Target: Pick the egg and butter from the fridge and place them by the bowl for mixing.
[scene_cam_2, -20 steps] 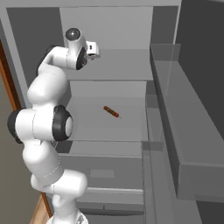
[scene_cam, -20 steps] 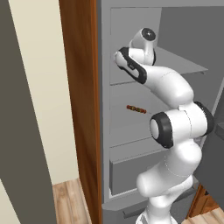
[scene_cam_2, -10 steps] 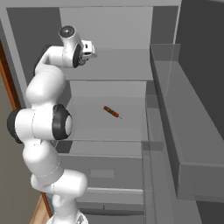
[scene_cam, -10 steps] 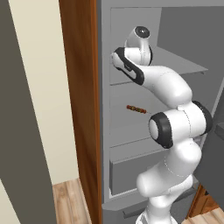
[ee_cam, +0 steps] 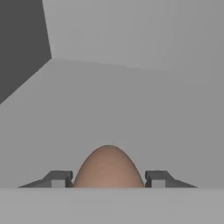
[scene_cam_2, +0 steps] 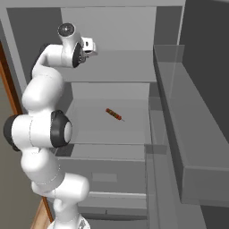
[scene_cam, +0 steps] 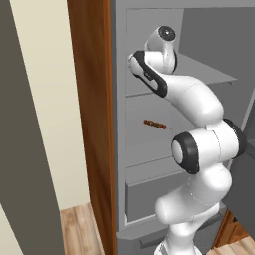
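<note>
The fingers (ee_cam: pixel 108 179) grasp the brownish rounded egg (ee_cam: pixel 108 167) on the grey fridge shelf (ee_cam: pixel 131 109); carrying and butter remain.

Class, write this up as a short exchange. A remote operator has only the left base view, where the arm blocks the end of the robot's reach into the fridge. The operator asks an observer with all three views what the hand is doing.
Operator: The arm covers the hand on my screen. Where is it?
Observer: In the right base view the hand is over the left end of the upper shelf, pointing into the fridge.
Operator: Is anything between the fingers?
Observer: Yes. In the hand view the brown egg sits centred between the two fingertips, which are against its sides.
Operator: Is it lifted yet?
Observer: Cannot tell. The egg's underside is cut off at the bottom of the hand view.
</note>
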Robot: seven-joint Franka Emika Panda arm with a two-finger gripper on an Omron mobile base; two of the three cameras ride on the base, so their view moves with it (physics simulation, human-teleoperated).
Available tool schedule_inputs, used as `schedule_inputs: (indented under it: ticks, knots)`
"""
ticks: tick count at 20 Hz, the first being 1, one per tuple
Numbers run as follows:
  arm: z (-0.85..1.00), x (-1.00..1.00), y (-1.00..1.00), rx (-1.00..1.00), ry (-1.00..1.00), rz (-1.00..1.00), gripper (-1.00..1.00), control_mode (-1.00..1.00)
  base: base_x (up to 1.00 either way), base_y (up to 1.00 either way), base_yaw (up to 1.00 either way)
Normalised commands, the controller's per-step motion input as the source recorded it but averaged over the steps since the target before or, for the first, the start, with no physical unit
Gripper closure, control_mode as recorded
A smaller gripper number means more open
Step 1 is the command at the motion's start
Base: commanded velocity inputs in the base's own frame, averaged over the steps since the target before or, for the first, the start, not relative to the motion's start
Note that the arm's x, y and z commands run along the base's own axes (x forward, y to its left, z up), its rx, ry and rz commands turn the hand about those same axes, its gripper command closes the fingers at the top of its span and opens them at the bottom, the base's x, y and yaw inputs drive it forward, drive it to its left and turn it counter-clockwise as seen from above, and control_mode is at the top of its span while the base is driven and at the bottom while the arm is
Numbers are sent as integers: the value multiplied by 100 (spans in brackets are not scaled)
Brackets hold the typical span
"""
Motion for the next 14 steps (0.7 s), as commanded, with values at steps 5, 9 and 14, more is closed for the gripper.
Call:
schedule_inputs:
  ticks: [5, 9, 14]
  knots:
    - [12, -37, -16, 13, -28, 0, 100, -100, 0, 0, 0]
    - [28, -77, -23, 18, -34, 0, 100, -100, 0, 0, 0]
    - [9, -100, -26, 6, -24, 0, 100, -100, 0, 0, 0]
